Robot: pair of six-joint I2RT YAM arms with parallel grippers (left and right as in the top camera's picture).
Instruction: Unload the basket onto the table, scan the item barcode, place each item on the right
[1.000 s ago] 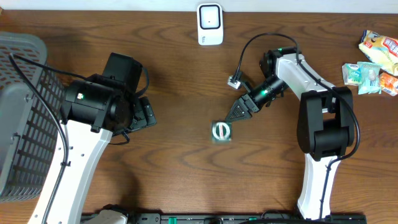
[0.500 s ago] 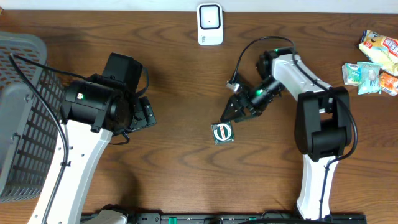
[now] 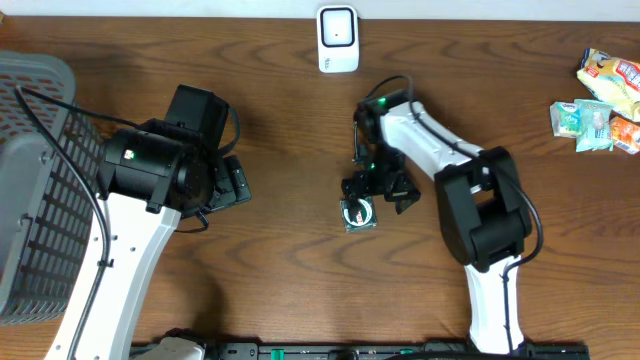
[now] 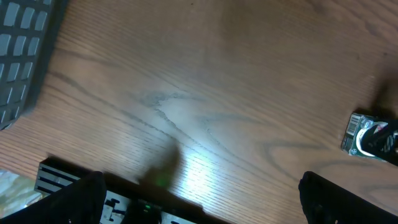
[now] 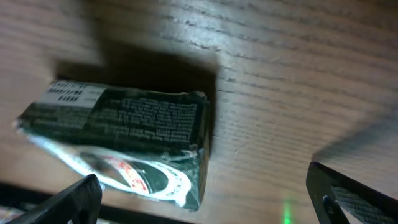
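The item is a small dark green packet [image 3: 357,214] with a white round logo, lying flat on the wooden table at mid-table. My right gripper [image 3: 377,192] hangs open just above its far right side and holds nothing. In the right wrist view the packet [image 5: 124,140] lies under the left half of the gap of the right gripper [image 5: 208,202], printed side showing. The white scanner [image 3: 338,38] stands at the table's back edge. My left gripper [image 3: 235,185] is open and empty, well to the left. The left wrist view shows the packet [image 4: 367,135] far right, with a barcode on its end.
A grey plastic basket [image 3: 40,180] stands at the left edge, its corner [image 4: 25,56] in the left wrist view. Several snack packets [image 3: 600,100] lie at the back right. A black rail [image 3: 330,350] runs along the front edge.
My right arm has swung left from beside the packet to over it, and its jaws have spread wider. The packet stays flat on the table. The left arm has not moved.
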